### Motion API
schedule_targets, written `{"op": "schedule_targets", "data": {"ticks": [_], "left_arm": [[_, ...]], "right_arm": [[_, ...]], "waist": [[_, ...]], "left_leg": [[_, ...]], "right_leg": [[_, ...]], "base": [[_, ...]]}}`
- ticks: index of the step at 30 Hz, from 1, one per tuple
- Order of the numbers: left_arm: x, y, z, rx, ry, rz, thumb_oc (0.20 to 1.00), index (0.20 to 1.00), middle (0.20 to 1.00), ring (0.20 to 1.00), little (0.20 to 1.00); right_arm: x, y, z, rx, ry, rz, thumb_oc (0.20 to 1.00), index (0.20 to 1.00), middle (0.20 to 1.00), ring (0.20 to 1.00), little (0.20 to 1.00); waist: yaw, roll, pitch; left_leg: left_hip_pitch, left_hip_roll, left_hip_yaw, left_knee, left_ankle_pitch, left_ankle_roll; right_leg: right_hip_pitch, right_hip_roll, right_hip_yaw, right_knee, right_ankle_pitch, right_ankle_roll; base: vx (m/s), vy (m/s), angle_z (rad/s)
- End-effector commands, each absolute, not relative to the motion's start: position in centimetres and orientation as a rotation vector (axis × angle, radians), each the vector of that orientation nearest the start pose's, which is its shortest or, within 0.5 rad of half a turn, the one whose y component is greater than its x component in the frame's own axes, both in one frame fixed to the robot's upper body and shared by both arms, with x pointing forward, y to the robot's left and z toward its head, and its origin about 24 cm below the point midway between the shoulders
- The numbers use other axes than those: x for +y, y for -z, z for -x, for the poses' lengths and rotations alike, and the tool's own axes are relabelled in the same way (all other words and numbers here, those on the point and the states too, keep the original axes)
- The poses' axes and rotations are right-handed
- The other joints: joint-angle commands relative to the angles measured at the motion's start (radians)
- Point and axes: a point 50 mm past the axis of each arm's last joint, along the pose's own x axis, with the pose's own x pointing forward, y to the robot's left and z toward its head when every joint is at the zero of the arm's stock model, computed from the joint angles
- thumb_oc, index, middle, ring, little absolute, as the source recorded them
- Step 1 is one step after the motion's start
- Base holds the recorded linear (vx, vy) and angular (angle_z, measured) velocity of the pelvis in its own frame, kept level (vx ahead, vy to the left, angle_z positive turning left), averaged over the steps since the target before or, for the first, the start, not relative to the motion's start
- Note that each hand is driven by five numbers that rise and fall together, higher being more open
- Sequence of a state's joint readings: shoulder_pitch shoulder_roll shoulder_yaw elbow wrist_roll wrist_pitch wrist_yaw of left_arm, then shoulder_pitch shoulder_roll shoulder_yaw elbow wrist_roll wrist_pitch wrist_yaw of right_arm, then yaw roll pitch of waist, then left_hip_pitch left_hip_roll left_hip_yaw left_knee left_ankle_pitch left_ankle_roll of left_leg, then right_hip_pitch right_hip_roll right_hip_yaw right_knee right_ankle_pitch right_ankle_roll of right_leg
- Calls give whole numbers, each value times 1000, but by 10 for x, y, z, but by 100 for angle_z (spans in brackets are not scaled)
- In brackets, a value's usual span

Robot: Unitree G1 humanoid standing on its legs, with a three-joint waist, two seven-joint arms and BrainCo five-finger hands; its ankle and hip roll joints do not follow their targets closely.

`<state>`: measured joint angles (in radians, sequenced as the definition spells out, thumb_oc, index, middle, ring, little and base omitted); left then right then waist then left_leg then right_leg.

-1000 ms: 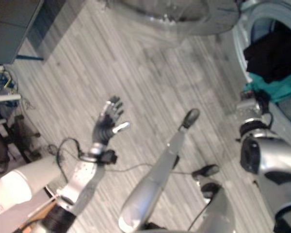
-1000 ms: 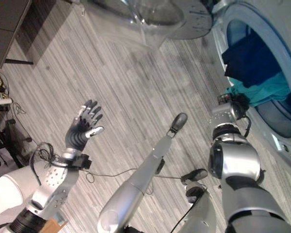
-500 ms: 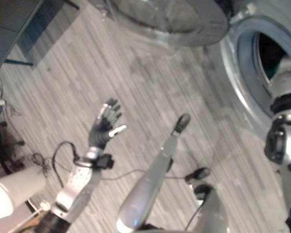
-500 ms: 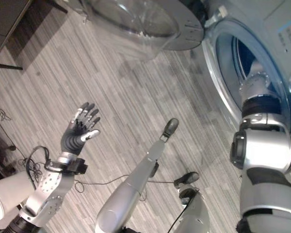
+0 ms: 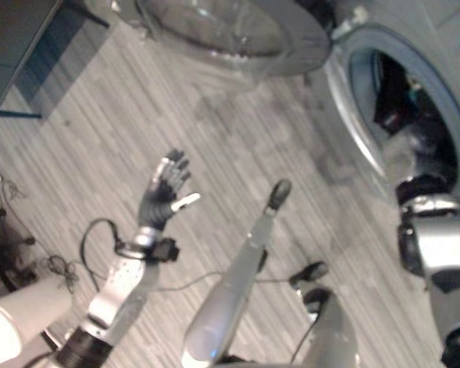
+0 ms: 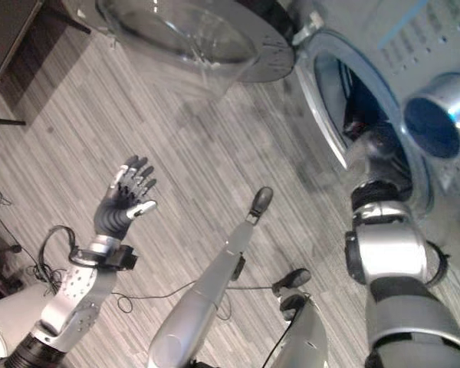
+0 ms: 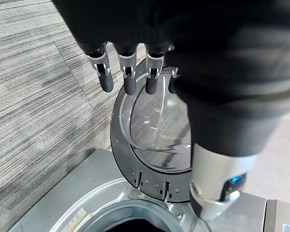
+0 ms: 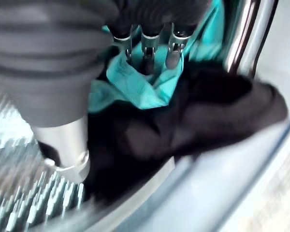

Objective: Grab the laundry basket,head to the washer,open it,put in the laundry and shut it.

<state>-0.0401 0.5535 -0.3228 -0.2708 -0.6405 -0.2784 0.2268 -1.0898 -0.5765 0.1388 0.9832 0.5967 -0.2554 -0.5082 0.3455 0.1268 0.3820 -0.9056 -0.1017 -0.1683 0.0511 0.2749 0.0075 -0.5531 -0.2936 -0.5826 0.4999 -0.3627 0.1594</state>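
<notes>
Grey plank floor (image 5: 123,115), washer (image 6: 368,69) door (image 6: 192,34) open, left robot hand (image 5: 165,198) raised

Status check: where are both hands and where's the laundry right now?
Right hand inside the washer drum, fingers straight over the teal cloth and dark laundry. Left hand open, raised over the floor. Washer door wide open.

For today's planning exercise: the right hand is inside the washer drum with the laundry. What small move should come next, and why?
Probably push the right hand slightly deeper. The teal cloth and dark cloth still lie near the drum's rim, so they could catch the open door at closing.
</notes>
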Motion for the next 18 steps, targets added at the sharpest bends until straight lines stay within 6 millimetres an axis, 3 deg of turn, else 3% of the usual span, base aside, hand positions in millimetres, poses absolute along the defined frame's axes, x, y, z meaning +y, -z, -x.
{"op": "schedule_targets", "data": {"ticks": [1, 7, 9, 10, 11, 12, 18], "left_arm": [[165, -123, -241, -403, 136, 229, 1000, 1000, 1000, 1000, 1000], [168, -116, -240, -388, 108, 184, 1000, 1000, 1000, 1000, 1000], [171, -111, -238, -365, 104, 162, 1000, 1000, 1000, 1000, 1000], [174, -106, -237, -344, 103, 135, 1000, 1000, 1000, 1000, 1000], [174, -106, -236, -341, 102, 134, 1000, 1000, 1000, 1000, 1000], [180, -100, -236, -316, 86, 91, 1000, 1000, 1000, 1000, 1000], [202, -78, -234, -219, -1, -27, 1000, 1000, 1000, 1000, 1000]], "right_arm": [[-258, -240, -386, -501, 614, 47, 1000, 1000, 1000, 1000, 1000], [-218, -208, -369, -571, 526, 270, 1000, 1000, 1000, 1000, 1000], [-203, -191, -360, -584, 465, 353, 1000, 1000, 1000, 1000, 1000], [-194, -168, -354, -533, 422, 373, 1000, 1000, 1000, 1000, 1000], [-193, -167, -354, -530, 422, 372, 1000, 1000, 1000, 1000, 1000], [-182, -134, -347, -430, 358, 366, 1000, 1000, 1000, 1000, 1000], [-168, -22, -306, -11, 196, 327, 1000, 1000, 1000, 1000, 1000]], "waist": [[6, -25, -4], [-35, -56, -4], [-49, -71, -10], [-60, -86, -20], [-61, -87, -22], [-77, -105, -35], [-129, -155, -86]], "left_leg": [[96, 27, 82, -15, -160, -65], [117, 43, 94, 24, -172, -62], [129, 52, 99, 32, -173, -62], [145, 58, 100, 35, -173, -62], [147, 58, 100, 34, -173, -63], [179, 69, 102, 30, -171, -64], [307, 107, 112, 14, -179, -67]], "right_leg": [[63, 39, 20, -149, 88, -29], [108, 49, 40, -173, 106, -30], [132, 56, 46, -188, 114, -30], [156, 64, 50, -207, 120, -31], [160, 65, 49, -210, 121, -31], [196, 78, 56, -237, 131, -30], [330, 101, 85, -320, 160, -27]], "base": [[-20, 10, -6], [-46, -6, -11], [-54, -29, -17], [-38, -35, -12], [-32, -49, -13], [-11, -29, -10], [3, -2, -9]]}}
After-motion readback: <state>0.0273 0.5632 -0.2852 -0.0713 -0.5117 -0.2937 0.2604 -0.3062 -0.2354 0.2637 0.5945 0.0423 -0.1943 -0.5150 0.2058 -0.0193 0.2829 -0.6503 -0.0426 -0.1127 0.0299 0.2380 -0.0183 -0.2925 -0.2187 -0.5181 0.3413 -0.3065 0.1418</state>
